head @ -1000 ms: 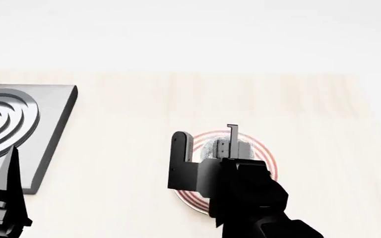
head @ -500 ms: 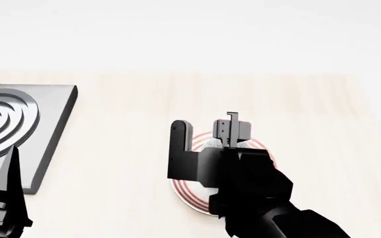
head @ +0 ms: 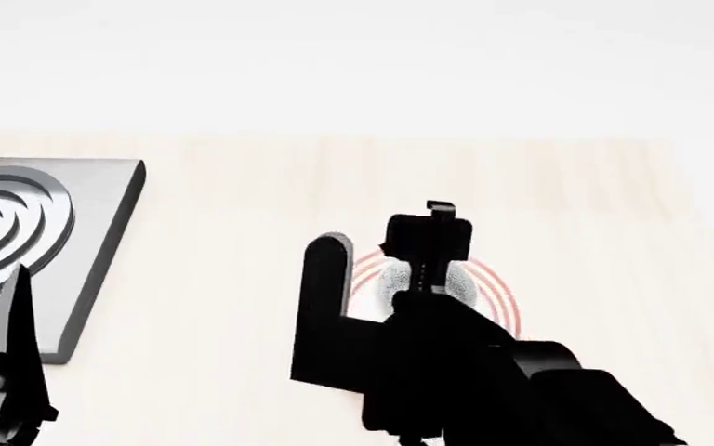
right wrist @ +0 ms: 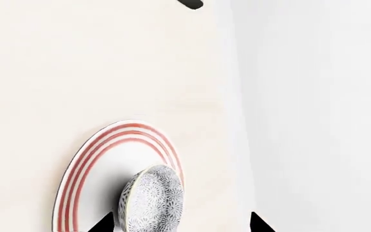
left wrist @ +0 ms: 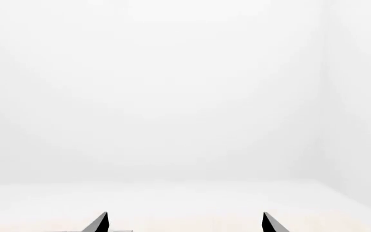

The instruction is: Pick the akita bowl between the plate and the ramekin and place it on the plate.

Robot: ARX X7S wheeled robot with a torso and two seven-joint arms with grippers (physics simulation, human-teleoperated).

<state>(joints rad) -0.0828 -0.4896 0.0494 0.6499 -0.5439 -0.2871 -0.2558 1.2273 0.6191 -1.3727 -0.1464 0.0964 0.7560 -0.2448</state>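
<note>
akita bowl [right wrist: 153, 200] sat on the plate [right wrist: 85, 166], free of the right gripper [right wrist: 179, 223] whose jaws stood apart above it; left gripper [left wrist: 184, 222] jaws also apart.

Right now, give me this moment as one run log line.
stage: release | akita bowl: on plate | right end effector: open, above bowl | left end effector: open, idle

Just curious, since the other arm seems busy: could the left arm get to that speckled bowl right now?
Probably not easily: the right gripper hangs directly over the akita bowl on the plate, while the left gripper sits off beside the grey slab.
</note>
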